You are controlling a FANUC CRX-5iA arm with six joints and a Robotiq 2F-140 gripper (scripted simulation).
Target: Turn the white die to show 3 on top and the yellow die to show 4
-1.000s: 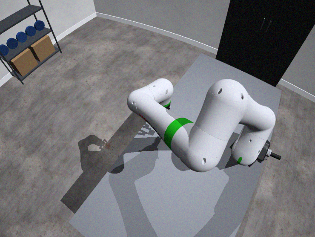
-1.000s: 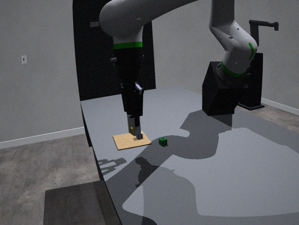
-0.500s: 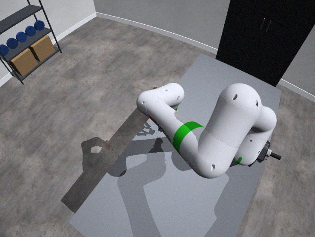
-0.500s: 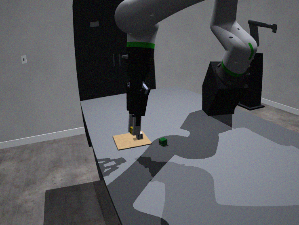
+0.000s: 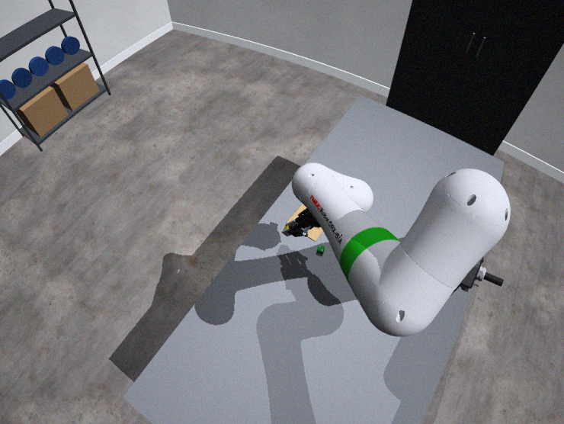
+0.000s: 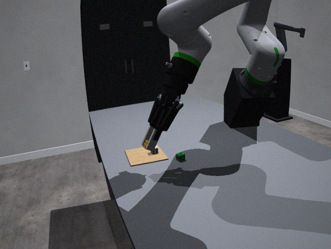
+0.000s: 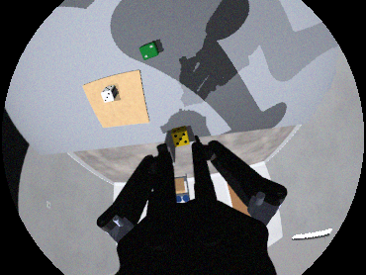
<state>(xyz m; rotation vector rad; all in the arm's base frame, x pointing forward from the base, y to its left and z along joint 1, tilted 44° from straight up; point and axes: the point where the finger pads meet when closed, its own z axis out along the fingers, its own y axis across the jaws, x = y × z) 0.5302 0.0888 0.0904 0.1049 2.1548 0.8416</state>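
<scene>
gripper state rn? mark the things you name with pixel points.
Gripper [image 6: 149, 145] [image 7: 180, 135]: closed on the yellow die [image 6: 146, 143] [image 7: 180, 137], held up between its fingertips, tilted.

Reads "FANUC Robot CRX-5iA" along the upper side of the white robot arm [image 5: 339, 207] [image 6: 187, 23] (brand name in red, remainder in dark lettering).

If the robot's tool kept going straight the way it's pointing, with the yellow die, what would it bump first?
Probably the grey table, beyond the tan mat; the tool slants down that way. Depth is unclear.
</scene>
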